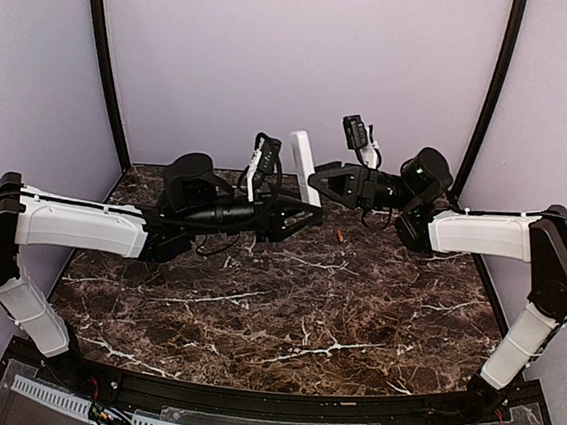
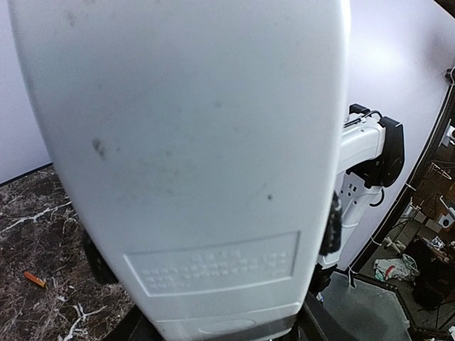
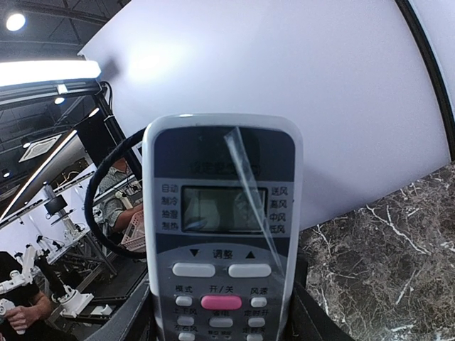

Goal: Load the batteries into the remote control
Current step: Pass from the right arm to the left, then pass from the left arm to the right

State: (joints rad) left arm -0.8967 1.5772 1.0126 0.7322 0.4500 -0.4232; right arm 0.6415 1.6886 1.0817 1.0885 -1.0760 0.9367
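The white remote control (image 1: 302, 164) stands upright in the air above the back of the table, between both grippers. My left gripper (image 1: 302, 210) grips its lower end. The left wrist view shows its plain white back (image 2: 192, 142) filling the frame, with my left gripper (image 2: 227, 332) at its base. My right gripper (image 1: 319, 182) meets it from the right. The right wrist view shows its screen and buttons (image 3: 222, 213), with dark fingers (image 3: 316, 316) of my right gripper (image 3: 222, 323) on both edges. An orange battery (image 1: 340, 236) lies on the table and also shows in the left wrist view (image 2: 34, 279). The dark blue battery is out of view.
The dark marble table (image 1: 284, 313) has lilac walls on three sides. A black curved frame post (image 1: 106, 55) stands at each back corner. Loose cables hang from both wrists above the table's back half.
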